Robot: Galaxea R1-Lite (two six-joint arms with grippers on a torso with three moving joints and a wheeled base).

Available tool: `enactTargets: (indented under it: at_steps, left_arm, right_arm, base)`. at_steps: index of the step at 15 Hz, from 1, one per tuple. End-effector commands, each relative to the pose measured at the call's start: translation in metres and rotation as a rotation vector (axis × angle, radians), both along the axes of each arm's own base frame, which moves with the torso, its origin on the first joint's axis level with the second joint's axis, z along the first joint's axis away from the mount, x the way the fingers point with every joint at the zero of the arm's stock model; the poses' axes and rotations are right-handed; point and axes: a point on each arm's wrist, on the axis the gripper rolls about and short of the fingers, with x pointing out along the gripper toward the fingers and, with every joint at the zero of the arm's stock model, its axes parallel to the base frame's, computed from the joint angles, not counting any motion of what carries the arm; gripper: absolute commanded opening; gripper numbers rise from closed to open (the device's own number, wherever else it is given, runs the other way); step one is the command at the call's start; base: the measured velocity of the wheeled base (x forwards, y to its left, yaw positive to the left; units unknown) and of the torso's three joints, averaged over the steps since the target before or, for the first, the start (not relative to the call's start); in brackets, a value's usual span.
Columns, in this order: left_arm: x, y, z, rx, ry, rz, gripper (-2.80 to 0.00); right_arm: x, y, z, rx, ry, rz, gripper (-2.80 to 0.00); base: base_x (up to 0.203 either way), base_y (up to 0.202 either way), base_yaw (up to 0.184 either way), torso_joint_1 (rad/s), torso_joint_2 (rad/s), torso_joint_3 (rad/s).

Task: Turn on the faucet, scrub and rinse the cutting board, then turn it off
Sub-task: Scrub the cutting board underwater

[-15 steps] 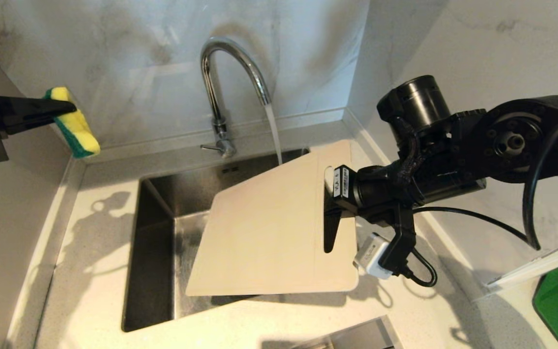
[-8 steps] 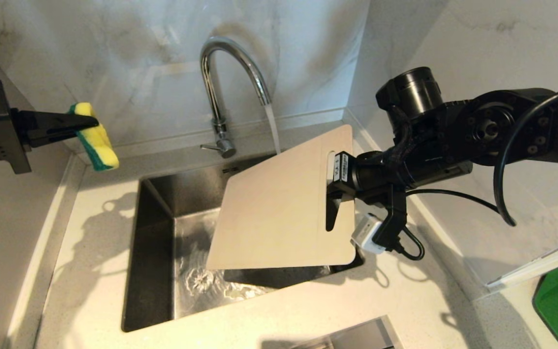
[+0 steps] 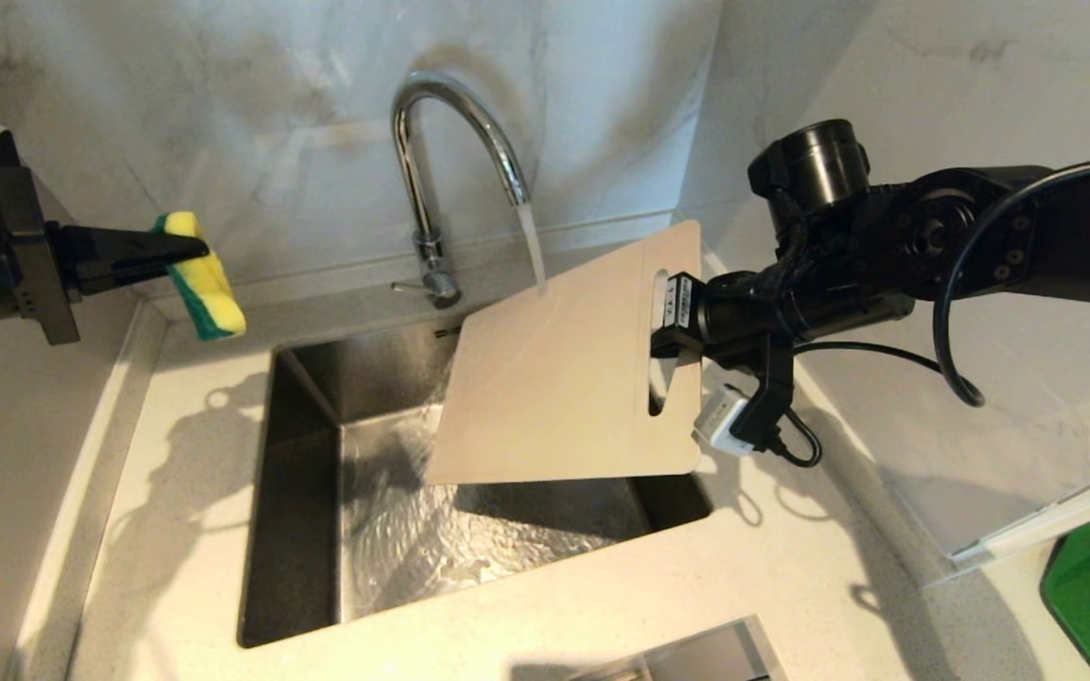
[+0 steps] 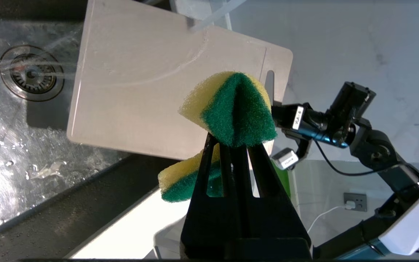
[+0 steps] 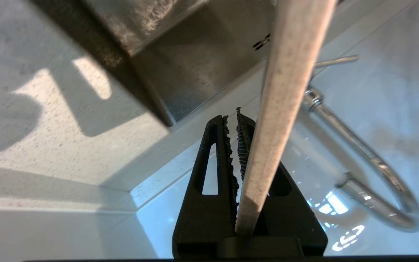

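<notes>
Head view shows the right pincer (image 3: 666,326) clamped on the cutting board (image 3: 564,378) at the short end with the handle slot, and over the last second it has moved back and tilted that board. A second ago the board lay flatter across the sink (image 3: 318,567), reaching toward the near rim, with the stream falling past its far edge. Now it stands steeper and further back, its upper part directly under the spout of the faucet (image 3: 455,123), so the water (image 3: 532,248) strikes its face near the top edge and runs down into the basin. More of the wet sink floor lies uncovered than before.

The left pincer (image 4: 236,143) is clenched on a yellow and green sponge (image 3: 204,274), squeezing it into a fold, as the left wrist view shows. It has come in from the left edge toward the sink, yet the sponge hangs over the worktop (image 3: 176,454) left of the basin, well apart from the board.

The right wrist view confirms the grip: the board's thin edge sits between the ribbed fingers (image 5: 227,153), held on edge.

My reading is that the faucet is already on and the board is being wetted, with scrubbing not yet begun. The sponge arm seems set to close the gap next. A thin, wet board pinched at one end may swivel under pressure.
</notes>
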Motion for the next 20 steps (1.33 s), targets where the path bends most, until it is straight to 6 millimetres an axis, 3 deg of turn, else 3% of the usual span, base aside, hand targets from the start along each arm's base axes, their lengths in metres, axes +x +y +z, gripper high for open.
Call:
enactTargets:
  at_steps: [1,13,20]
  left_arm:
    - [0.004,0.0,-0.003,-0.004,0.015,-0.003,-2.8]
    - [0.012,0.0,-0.008,-0.004,0.027,-0.004,-2.8]
    - [0.013,-0.013,-0.012,-0.028,0.068,-0.048,-2.8]
  right_arm:
    - [0.009,-0.002,-0.003,-0.01,-0.005,0.001,-2.8]
    - [0.017,-0.006,-0.003,0.0,-0.013,0.002,-2.8]
    - [-0.011,0.002,0.016,0.033,-0.03,0.032,-2.8]
  base:
    - [0.0,0.0,0.0,0.0,0.0,0.0]
    - [0.0,0.0,0.0,0.0,0.0,0.0]
    - [0.0,0.0,0.0,0.0,0.0,0.0]
